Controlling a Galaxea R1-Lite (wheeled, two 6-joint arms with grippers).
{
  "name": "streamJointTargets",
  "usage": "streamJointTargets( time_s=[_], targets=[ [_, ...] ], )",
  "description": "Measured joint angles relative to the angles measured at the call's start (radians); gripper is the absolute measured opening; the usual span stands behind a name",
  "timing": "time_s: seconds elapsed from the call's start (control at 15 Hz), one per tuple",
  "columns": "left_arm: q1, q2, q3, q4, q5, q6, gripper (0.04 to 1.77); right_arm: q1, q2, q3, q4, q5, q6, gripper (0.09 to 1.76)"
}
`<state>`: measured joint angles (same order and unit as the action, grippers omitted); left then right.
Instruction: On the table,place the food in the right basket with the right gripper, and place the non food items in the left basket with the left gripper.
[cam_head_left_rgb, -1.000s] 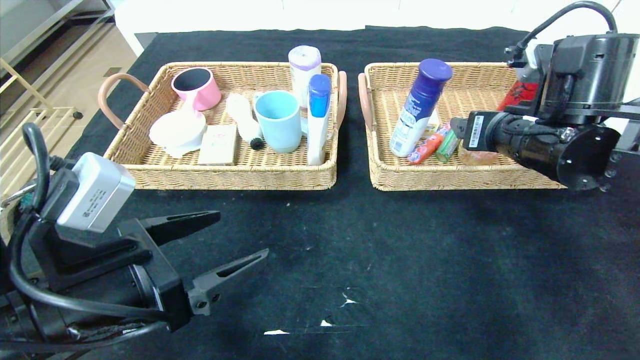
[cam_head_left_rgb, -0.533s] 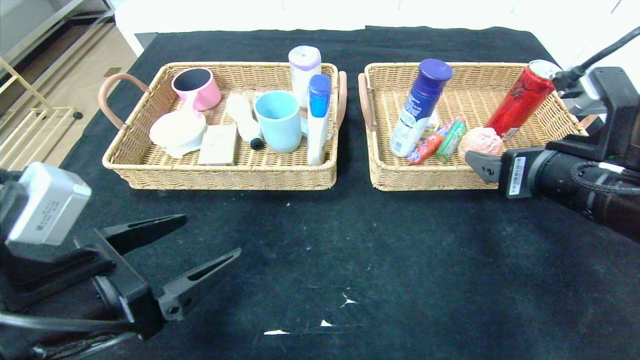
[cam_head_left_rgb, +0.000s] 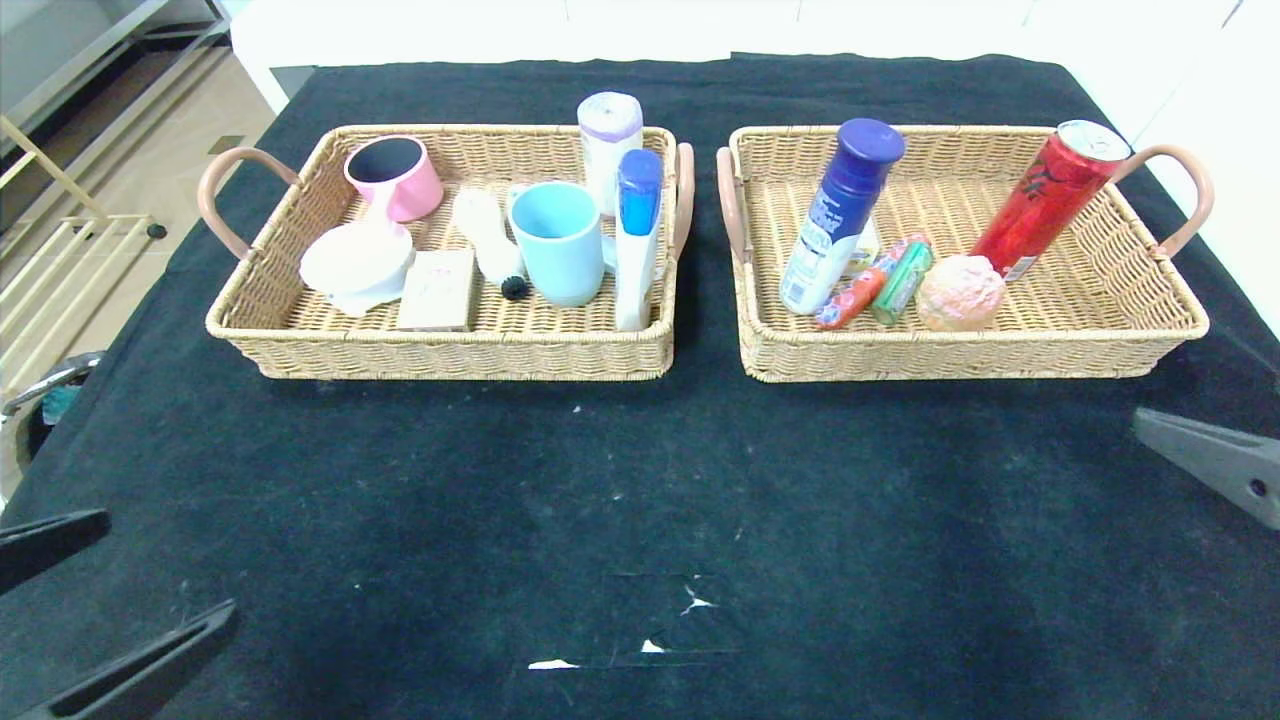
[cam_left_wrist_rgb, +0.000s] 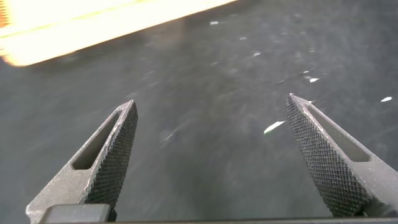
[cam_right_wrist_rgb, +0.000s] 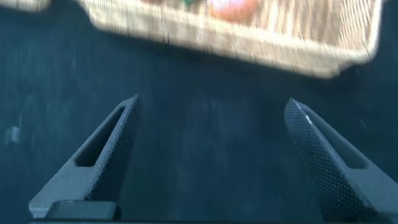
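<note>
The left basket (cam_head_left_rgb: 460, 355) holds a pink mug (cam_head_left_rgb: 392, 176), a white bowl (cam_head_left_rgb: 355, 262), a soap box (cam_head_left_rgb: 436, 289), a blue cup (cam_head_left_rgb: 558, 241), a white brush and two bottles. The right basket (cam_head_left_rgb: 960, 355) holds a blue bottle (cam_head_left_rgb: 840, 215), a red can (cam_head_left_rgb: 1050, 200), orange and green packets (cam_head_left_rgb: 880, 283) and a pink round food (cam_head_left_rgb: 960, 291). My left gripper (cam_head_left_rgb: 170, 561) is open and empty at the front left corner, high over the cloth (cam_left_wrist_rgb: 211, 99). My right gripper (cam_right_wrist_rgb: 211, 102) is open and empty at the front right; one of its fingers (cam_head_left_rgb: 1215, 462) shows in the head view.
A black cloth (cam_head_left_rgb: 640, 470) covers the table, with small white tears (cam_head_left_rgb: 650, 645) near the front middle. The right basket's front wall (cam_right_wrist_rgb: 249, 43) shows in the right wrist view, beyond the gripper. A metal rack (cam_head_left_rgb: 60, 270) stands off the table's left side.
Both arms have drawn back toward the front corners. The right gripper moved from over the right basket to the front right, and the pink round food lies uncovered in the basket.
</note>
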<state>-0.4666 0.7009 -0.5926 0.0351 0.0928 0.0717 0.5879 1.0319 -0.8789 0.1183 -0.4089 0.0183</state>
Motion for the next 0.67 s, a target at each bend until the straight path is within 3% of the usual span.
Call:
streamJointTargets(
  time_s=[0.47, 0.67],
  targets=[
    [0.107, -0.203, -0.061, 0.181, 0.006, 0.000, 1.72, -0.138, -0.231, 0.099, 0.090, 0.024, -0.047, 1.70],
    [0.152, -0.243, -0.127, 0.274, -0.033, -0.005, 1.72, -0.204, -0.297, 0.080, 0.142, 0.053, -0.051, 1.70]
  ],
)
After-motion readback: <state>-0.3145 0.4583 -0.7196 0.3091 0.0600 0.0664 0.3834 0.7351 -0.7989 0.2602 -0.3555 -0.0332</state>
